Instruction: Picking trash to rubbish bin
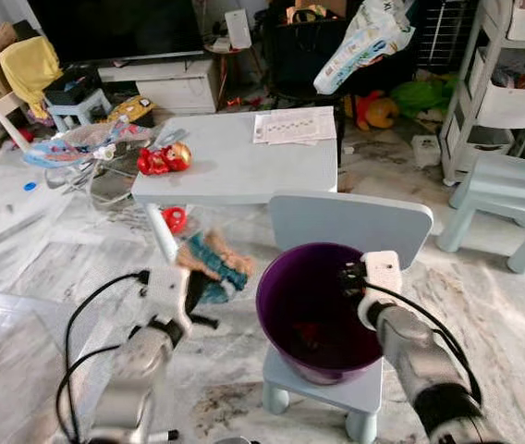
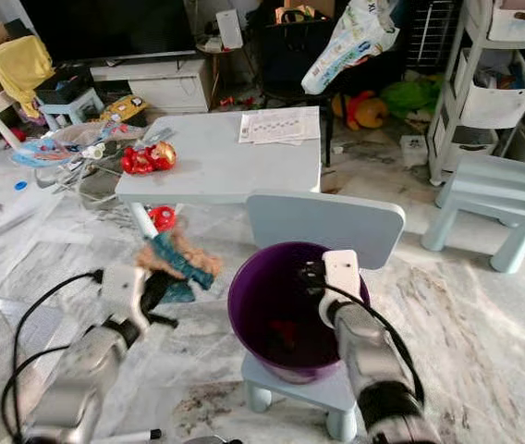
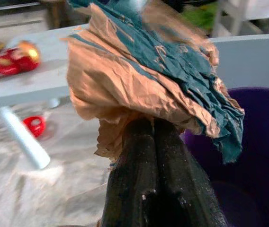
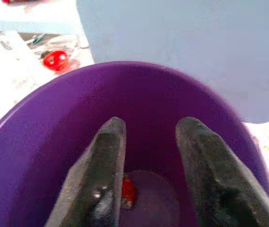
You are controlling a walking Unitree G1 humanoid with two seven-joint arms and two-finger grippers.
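on small chair (image 1: 355, 227): purple bin (image 1: 286, 287), red scrap (image 4: 128, 190) at its bottom. my right end effector (image 4: 146, 137) spread inside it; my left end effector (image 3: 153, 137) clenched on crumpled brown-teal paper (image 3: 148, 75) beside the rim.

No text, label, brand or number can be read here. The printed sheet (image 1: 294, 126) on the far right of the tabletop (image 1: 235, 171) carries rows of marks too small to make out, and the print on the white and blue package (image 1: 366, 43) further back is just as illegible.
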